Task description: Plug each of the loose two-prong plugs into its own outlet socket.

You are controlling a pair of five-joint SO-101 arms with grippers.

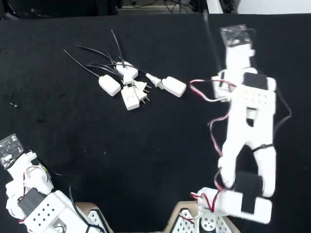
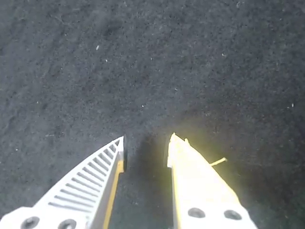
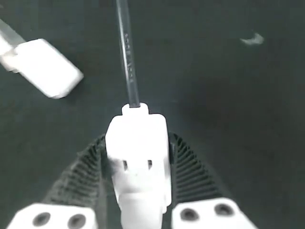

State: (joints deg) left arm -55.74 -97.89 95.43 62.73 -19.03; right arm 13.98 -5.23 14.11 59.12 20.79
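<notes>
Within the right pincer (image 3: 137, 140) one white two-slot socket (image 3: 137, 160) is clamped; roughly six plug pieces (image 1: 130, 97) are heaped on the desk (image 1: 146, 155); the left pincer (image 2: 147, 138) is parted.

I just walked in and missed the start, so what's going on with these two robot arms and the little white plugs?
The right gripper is shut on a white outlet socket with a black cord, off to one side of the pile. The other plugs and sockets lie in a loose tangle on the black table. The left gripper is open over bare table, holding nothing. Most of the plugging in looks not yet done.
</notes>
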